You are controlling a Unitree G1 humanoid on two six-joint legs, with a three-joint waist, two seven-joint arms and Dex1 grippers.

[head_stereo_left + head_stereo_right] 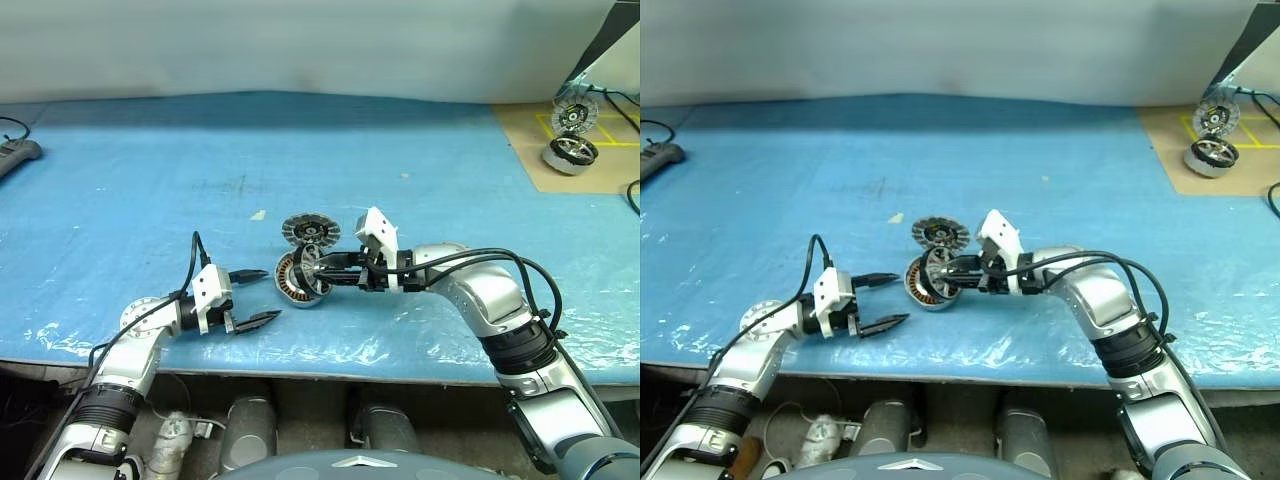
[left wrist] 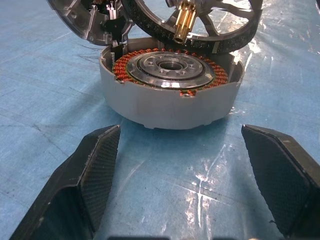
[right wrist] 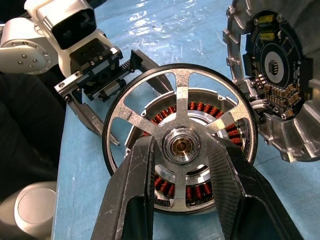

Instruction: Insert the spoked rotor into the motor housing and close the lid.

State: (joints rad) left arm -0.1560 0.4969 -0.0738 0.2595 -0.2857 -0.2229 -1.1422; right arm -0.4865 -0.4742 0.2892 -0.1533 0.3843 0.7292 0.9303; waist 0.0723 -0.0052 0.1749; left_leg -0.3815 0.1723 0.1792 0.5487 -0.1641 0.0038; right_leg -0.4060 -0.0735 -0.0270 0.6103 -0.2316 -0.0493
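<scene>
head pair: high, forward-down | wrists: close on motor housing (image 2: 170,95)

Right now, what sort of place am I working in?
Probably an assembly or test bench in a robotics lab: a table under a blue plastic sheet, an opened motor housing with copper windings, and more motor parts on a tape-marked board at the far right.

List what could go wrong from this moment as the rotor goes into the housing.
1. The right pincer holds the spoked rotor tilted above the motor housing; lowered at that angle, its rim may catch the housing wall or scrape the copper windings.
2. The lid stands open close beside the rotor, so the rim could knock it.
3. The left pincer is open and off the housing, so a push may slide the housing on the blue sheet.
</scene>
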